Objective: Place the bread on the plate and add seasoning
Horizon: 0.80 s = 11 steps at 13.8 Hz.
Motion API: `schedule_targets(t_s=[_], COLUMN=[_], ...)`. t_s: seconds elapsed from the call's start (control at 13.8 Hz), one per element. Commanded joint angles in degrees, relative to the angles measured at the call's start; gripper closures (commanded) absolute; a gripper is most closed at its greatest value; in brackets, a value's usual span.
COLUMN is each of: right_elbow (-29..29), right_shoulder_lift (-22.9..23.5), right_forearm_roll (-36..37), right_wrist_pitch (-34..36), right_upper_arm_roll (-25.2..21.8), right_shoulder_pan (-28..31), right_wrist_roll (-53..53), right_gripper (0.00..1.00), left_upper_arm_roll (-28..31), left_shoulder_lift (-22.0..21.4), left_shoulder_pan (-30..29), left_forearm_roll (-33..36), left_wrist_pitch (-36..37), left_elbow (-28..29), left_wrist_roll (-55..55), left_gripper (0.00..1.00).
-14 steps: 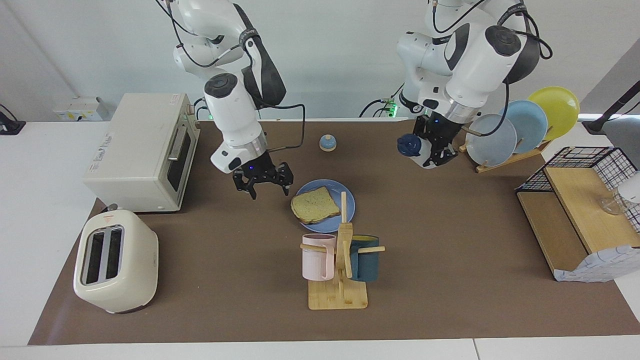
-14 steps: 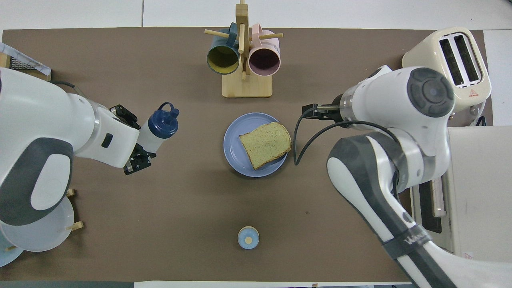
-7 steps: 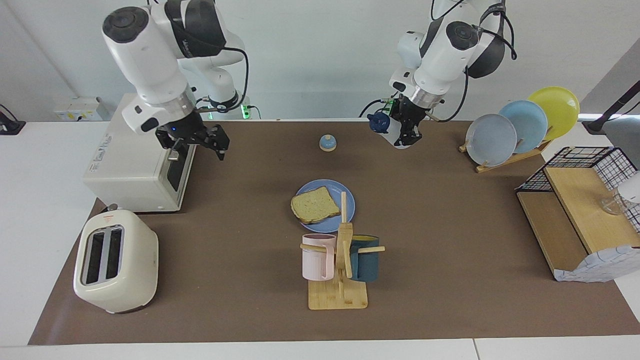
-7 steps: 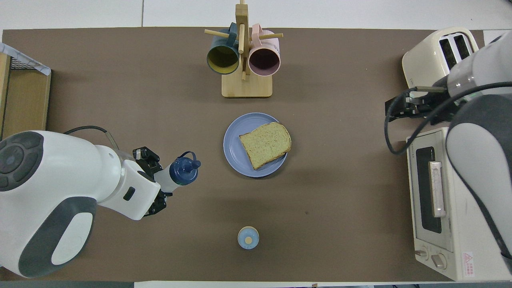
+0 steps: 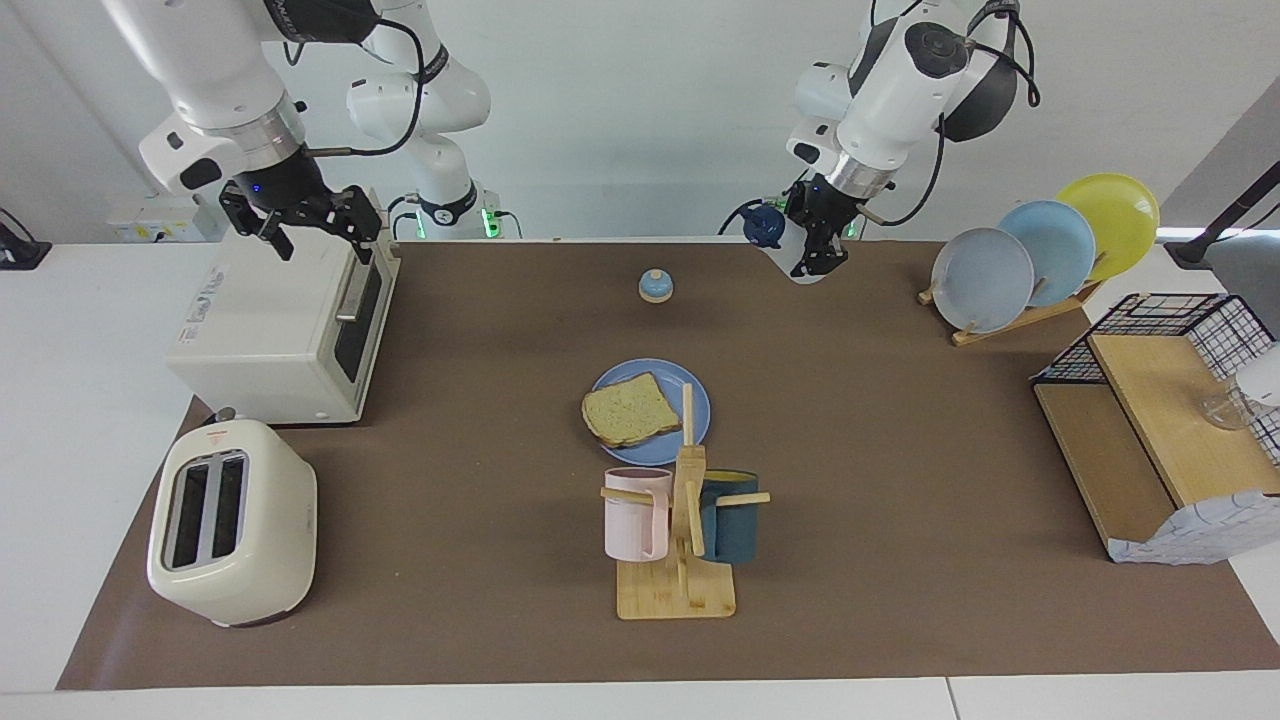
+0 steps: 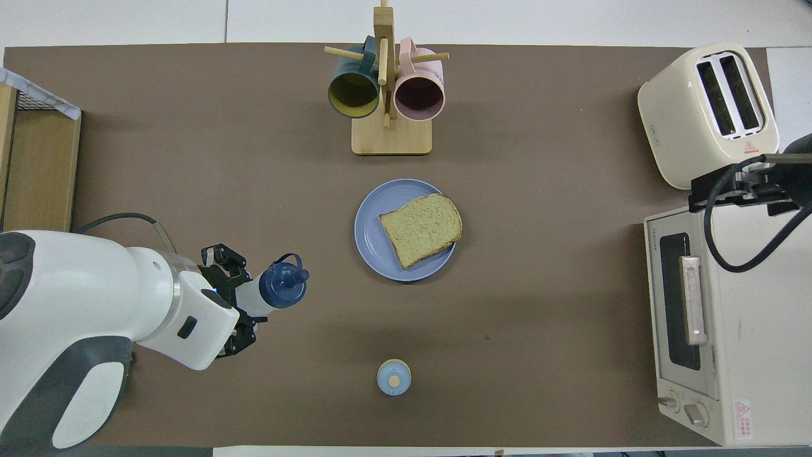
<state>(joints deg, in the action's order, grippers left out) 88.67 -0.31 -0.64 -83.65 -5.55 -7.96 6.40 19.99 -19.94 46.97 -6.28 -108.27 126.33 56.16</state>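
The bread (image 5: 628,410) (image 6: 422,228), a tan toasted slice, lies flat on the blue plate (image 5: 702,415) (image 6: 371,228) in the middle of the mat. My left gripper (image 5: 812,255) (image 6: 244,303) is shut on the seasoning (image 5: 798,262) (image 6: 283,287), a white bottle with a navy cap. The bottle is held tilted in the air, over the mat near the robots' edge, apart from the plate. My right gripper (image 5: 322,240) (image 6: 739,190) hangs open and empty above the toaster oven.
A toaster oven (image 5: 285,320) (image 6: 729,317) and a cream toaster (image 5: 230,520) (image 6: 710,114) stand at the right arm's end. A mug rack (image 5: 680,560) (image 6: 387,95) stands beside the plate, farther from the robots. A small blue dome (image 5: 655,286) (image 6: 393,377) sits nearer the robots. A plate rack (image 5: 1040,260) and wire shelf (image 5: 1170,420) stand at the left arm's end.
My right gripper has pulled away from beside the plate and risen to above the toaster oven. My left gripper has carried the bottle back toward the robots' edge of the mat.
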Motion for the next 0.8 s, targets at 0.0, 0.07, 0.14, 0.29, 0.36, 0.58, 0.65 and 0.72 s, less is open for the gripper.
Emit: schedule_targets(t_s=[0.0,0.07,0.14,0.29,0.36,0.58,0.65,0.72], right_elbow=[-1.13,-0.26,-0.52,-1.22,-2.18,-1.93,-1.40,-1.31], right_shoulder_lift=[0.31,-0.30,-0.04,0.66,1.18,1.28,1.28,1.36], right_forearm_roll=[-10.82,-16.88,-21.38,-22.04,-21.69,-25.29,-25.29,-25.03], right_wrist_pitch=[2.52,2.70,2.01,1.39,0.17,-11.05,-14.84,-18.01], right_upper_arm_roll=[3.25,3.87,5.01,9.48,10.20,21.58,26.33,30.20], right_shoulder_pan=[2.06,2.33,2.16,2.33,2.42,2.25,2.25,2.25], right_wrist_roll=[-0.34,0.18,1.76,1.69,1.16,15.82,25.14,30.72], right_gripper=[0.00,0.00,0.00,0.00,0.00,0.00,0.00,0.00], left_upper_arm_roll=[-0.13,-0.13,-0.13,-0.13,-0.13,-0.13,-0.22,-0.22], left_shoulder_lift=[-2.03,-2.03,-2.03,-2.03,-2.03,-2.03,-2.03,-2.03], left_shoulder_pan=[0.05,0.05,0.05,-0.04,-0.04,-0.04,-0.04,-0.04], left_forearm_roll=[1.00,1.00,1.00,1.00,1.00,1.00,1.00,1.00], left_wrist_pitch=[0.16,0.34,0.34,0.34,0.34,0.25,0.16,0.25], left_elbow=[1.47,1.47,1.47,1.47,1.47,1.47,1.47,1.47], left_wrist_roll=[0.53,0.53,0.53,0.53,0.44,0.27,0.27,0.27], left_gripper=[1.00,1.00,1.00,1.00,1.00,1.00,1.00,1.00])
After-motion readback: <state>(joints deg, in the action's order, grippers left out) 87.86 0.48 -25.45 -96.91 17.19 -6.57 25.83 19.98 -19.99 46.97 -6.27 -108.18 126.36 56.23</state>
